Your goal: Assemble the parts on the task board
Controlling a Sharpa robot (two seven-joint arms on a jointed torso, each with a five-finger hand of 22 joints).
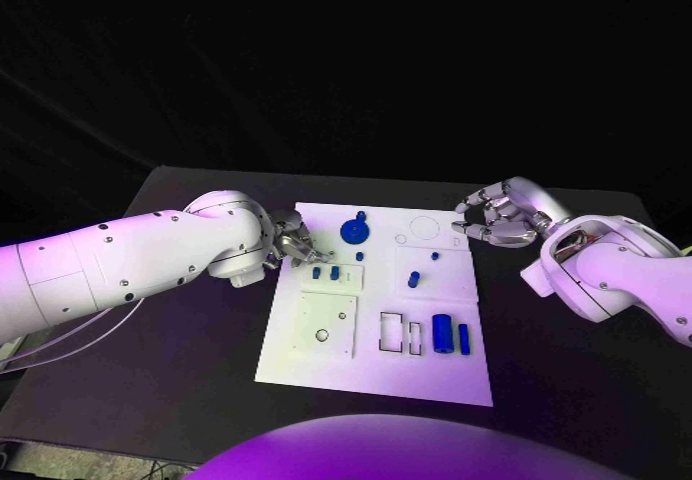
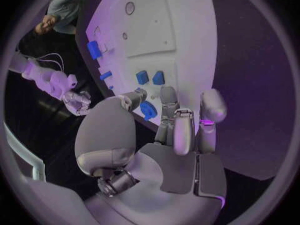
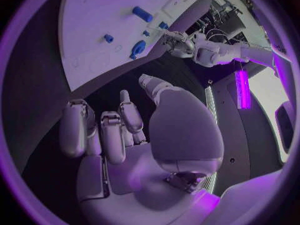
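Observation:
The white task board (image 1: 368, 365) lies in the middle of the black table. A blue round part (image 1: 355, 232) sits near its far end, two small blue parts (image 1: 326, 271) lie left of centre, one small part (image 1: 414, 279) is in the middle, and two blue cylinders (image 1: 450, 333) lie at the right. My left hand (image 1: 297, 247) hovers at the board's left edge beside the two small parts (image 2: 150, 77), fingers apart and holding nothing; the round part (image 2: 148, 110) shows between its fingertips. My right hand (image 1: 498, 215) hangs off the far right corner, fingers loosely bent and empty.
A raised square plate (image 1: 329, 322) with a small hole covers the board's near left. Rectangular slots (image 1: 394, 332) lie beside the cylinders, and a circle outline (image 1: 424, 228) marks the far right. Bare black table (image 1: 577, 370) surrounds the board.

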